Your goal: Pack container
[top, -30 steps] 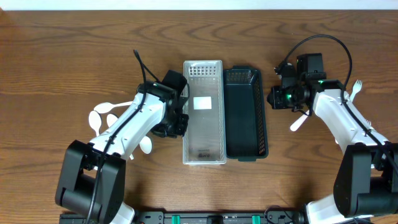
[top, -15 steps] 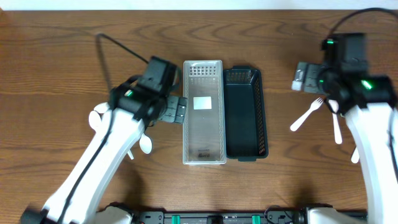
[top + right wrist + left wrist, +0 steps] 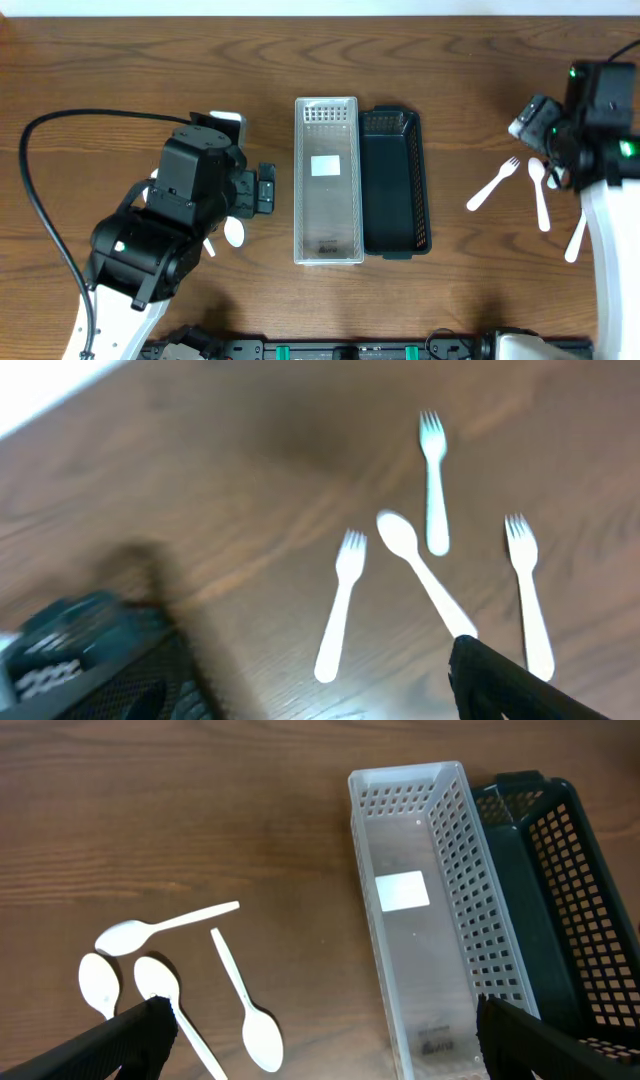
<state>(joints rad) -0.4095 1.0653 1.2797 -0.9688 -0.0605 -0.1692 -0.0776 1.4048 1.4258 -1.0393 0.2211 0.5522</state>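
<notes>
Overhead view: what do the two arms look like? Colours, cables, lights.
Both arms have white link shells and black joint housings. The left arm trails a black cable looping out wide; its pincer is black. The right arm shows green lights on its black wrist block. No readable markings.

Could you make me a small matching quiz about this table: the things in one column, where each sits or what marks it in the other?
1. clear basket
2. dark basket
3. spoon cluster
4. forks

A. beside the right arm
B. white label on its floor
C. beside the left arm
D. between the clear basket and the forks

Pairs: 1-B, 2-D, 3-C, 4-A
</notes>
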